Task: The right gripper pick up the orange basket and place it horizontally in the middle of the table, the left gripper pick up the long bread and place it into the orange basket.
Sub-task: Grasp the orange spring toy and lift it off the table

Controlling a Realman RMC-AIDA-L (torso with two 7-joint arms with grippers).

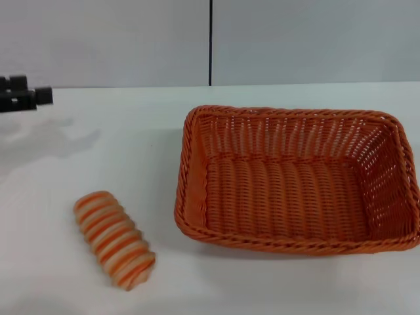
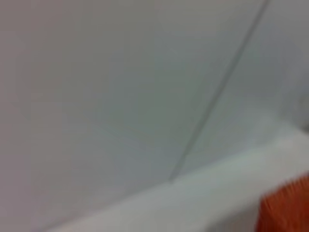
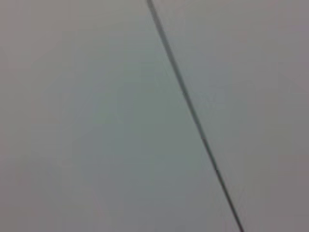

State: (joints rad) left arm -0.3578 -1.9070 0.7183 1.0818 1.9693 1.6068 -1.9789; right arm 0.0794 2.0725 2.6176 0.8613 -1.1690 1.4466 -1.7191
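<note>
The orange basket (image 1: 295,180) lies on the white table (image 1: 131,164), right of centre, long side across the view, with nothing inside. An orange corner of the basket (image 2: 287,205) also shows in the left wrist view. The long bread (image 1: 113,239), striped orange and cream, lies at the front left of the table, apart from the basket. My left gripper (image 1: 23,95) is a black shape at the far left edge, hovering above the table well behind the bread. The right gripper is out of view; its wrist view shows only the grey wall.
A grey wall with a dark vertical seam (image 1: 210,42) stands behind the table. The left arm's shadow (image 1: 46,138) falls on the tabletop at the far left. The basket's right end reaches the head view's right edge.
</note>
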